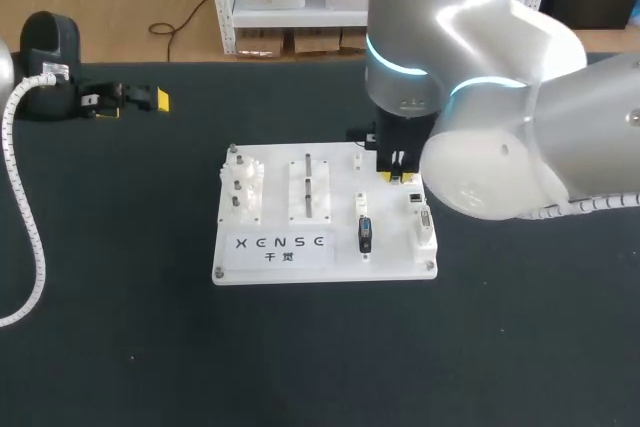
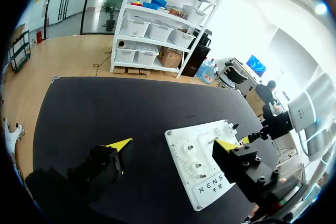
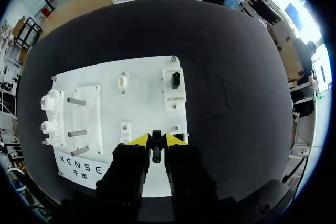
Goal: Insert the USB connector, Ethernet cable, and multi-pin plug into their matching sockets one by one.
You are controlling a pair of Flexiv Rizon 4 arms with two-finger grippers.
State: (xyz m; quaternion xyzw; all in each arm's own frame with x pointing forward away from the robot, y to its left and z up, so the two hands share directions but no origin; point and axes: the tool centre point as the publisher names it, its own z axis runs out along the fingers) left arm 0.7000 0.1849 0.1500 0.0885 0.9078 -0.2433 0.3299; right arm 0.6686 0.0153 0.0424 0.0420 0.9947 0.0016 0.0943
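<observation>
2 arms on this rig, but only 1 is really in play. The right claw [image 3: 156, 140] hangs over the right half of the white board [image 3: 142, 100]. It's clenched on a small black plug [image 3: 156, 149] pinched between the yellow tips. The plug's long axis runs along the fingers and points down at the board. Can't tell which of the 3 connectors it is, since it's too small and mostly buried in the claw.

What the next move turns on, imo, is the small socket with the square dark opening. It lies just near and right of the claw, close to the board's right edge, clearly apart from the plug. The opening looks about as long near-to-far as left-to-right. If that's the matching socket (my guess, not certain), the claw has to come a little nearer and a bit right. The plug's face would also need to line up with that slot before any push down. From the head camera the arm doesn't hide that socket.

1 black connector [image 1: 364, 233] stands upright in a holder on the board, to the near left of the claw. It looks seated, so I'd guess 1 of 3 is done.

The left claw [image 2: 173, 144] is spread wide with nothing in it, sitting at the far left of the counter [image 1: 120, 337], well apart from the board. The right arm is far nearer, so this one's its job.
</observation>
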